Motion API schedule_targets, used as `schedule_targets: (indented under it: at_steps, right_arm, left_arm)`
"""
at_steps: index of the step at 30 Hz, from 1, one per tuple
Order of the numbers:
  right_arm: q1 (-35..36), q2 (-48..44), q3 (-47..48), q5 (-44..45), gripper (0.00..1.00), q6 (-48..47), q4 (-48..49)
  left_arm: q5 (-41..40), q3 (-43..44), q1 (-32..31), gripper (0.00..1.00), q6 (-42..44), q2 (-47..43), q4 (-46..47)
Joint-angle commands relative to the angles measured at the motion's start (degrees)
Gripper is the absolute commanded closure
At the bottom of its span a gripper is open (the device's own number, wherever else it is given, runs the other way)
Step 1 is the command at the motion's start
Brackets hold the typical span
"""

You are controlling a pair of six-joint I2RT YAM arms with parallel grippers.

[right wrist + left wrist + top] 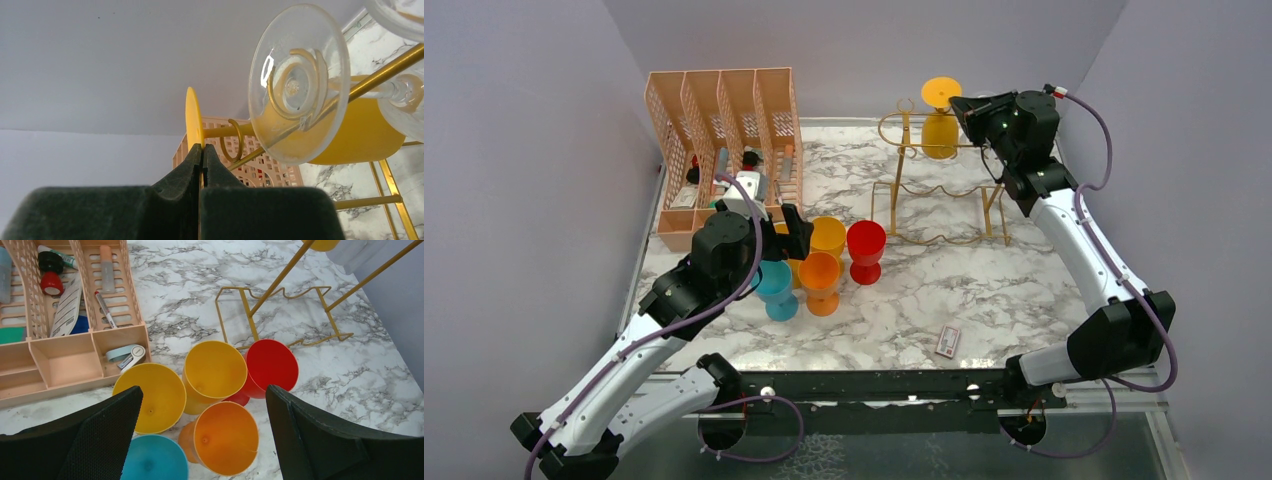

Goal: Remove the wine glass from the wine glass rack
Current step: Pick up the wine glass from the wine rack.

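Yellow and upside down, the wine glass hangs on the gold wine glass rack at upper right, my outstretched right gripper pinching its foot disc, my left gripper spread wide above coloured cups beside the peach organiser holding pens and bottles.

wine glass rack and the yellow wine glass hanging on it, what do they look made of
The wine glass rack is thin gold-coloured wire with shiny glints, so likely metal. The yellow wine glass is opaque, evenly coloured and fairly matte, so probably plastic rather than real glass.
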Motion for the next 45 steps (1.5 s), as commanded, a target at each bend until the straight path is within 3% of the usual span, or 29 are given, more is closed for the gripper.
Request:
schedule_targets:
  at_steps: [1, 19, 27, 45]
  right_arm:
    - [0.1, -0.5, 0.6, 2.9, 0.99, 2.4, 3.9]
    - [0.1, 0.4, 1.0, 5.3, 0.99, 10.0, 5.1]
    - [0.5, 1.6, 4.7, 3.7, 0.99, 5.3, 1.1]
    - [0.6, 1.4, 5.9, -5.9, 0.99, -2.9, 5.3]
  left_arm:
    - [-0.4, 0.6, 0.2, 0.01, -0.8, -0.4, 0.4]
    - [-0.3, 0.8, 0.2, 0.01, -1.6, 0.6, 0.4]
    - [-0.2, 0.6, 0.2, 0.01, -1.8, 1.3, 0.4]
    - [0.4, 0.8, 0.2, 0.01, -1.9, 1.8, 0.4]
